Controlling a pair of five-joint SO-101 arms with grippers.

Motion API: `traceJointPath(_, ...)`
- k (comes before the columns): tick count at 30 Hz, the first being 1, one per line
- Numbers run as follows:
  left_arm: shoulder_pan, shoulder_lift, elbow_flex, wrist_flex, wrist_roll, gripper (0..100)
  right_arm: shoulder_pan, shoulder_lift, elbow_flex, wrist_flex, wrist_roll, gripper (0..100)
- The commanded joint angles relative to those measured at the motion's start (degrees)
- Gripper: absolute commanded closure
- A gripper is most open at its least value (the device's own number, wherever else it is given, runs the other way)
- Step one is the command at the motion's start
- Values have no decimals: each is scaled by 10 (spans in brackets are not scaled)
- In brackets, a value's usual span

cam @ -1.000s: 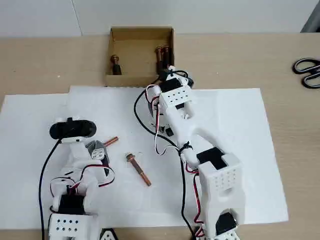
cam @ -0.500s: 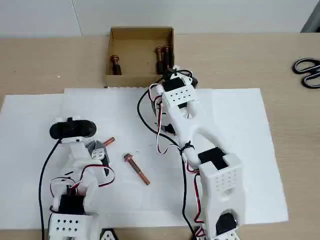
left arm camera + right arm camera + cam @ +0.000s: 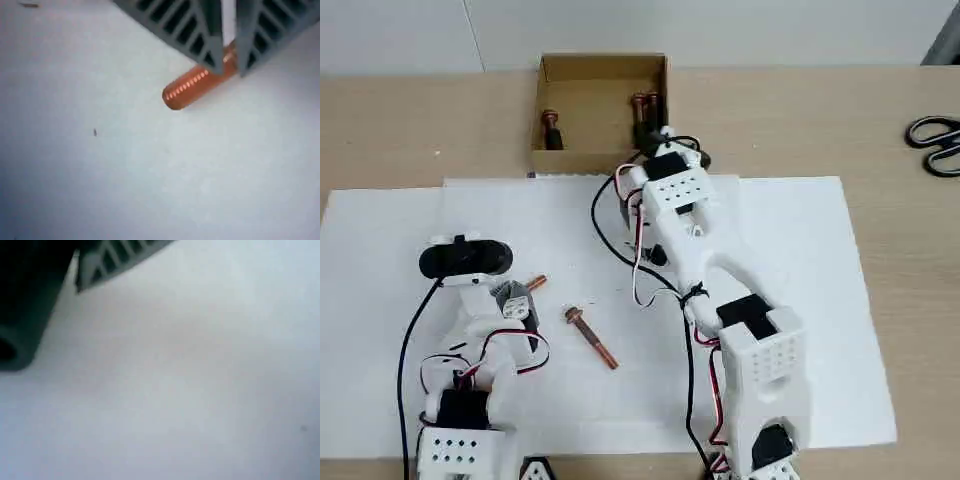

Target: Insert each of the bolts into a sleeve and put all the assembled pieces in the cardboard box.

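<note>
**Left hand is over a bolt aimed toward the box**

Lower left of the overhead view: the left hand [image 3: 228,60] is above a bolt [image 3: 187,91]. Its long axis points upper right, toward the right hand [image 3: 648,140] beside the cardboard box [image 3: 582,160]. That hand's grip cannot be told.

arms [image 3: 760,370]: white | cables [image 3: 687,390]: black, red | left tool fingers [image 3: 192,25]: grey ribbed

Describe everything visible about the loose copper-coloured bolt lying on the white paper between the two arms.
The loose copper-coloured bolt looks like metal. It has a slim, straight shank with a darker, wider part at one end; whether that part is only its head cannot be told. It lies flat and diagonal on the white paper sheet, with the dark end toward the cardboard box and the bare tip pointing away from it. Nothing but the paper touches it.
</note>
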Motion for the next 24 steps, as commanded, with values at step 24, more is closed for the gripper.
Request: traceJointPath(24,3,-4,-5,2,3,994,32,14,-43,-31,42,986)
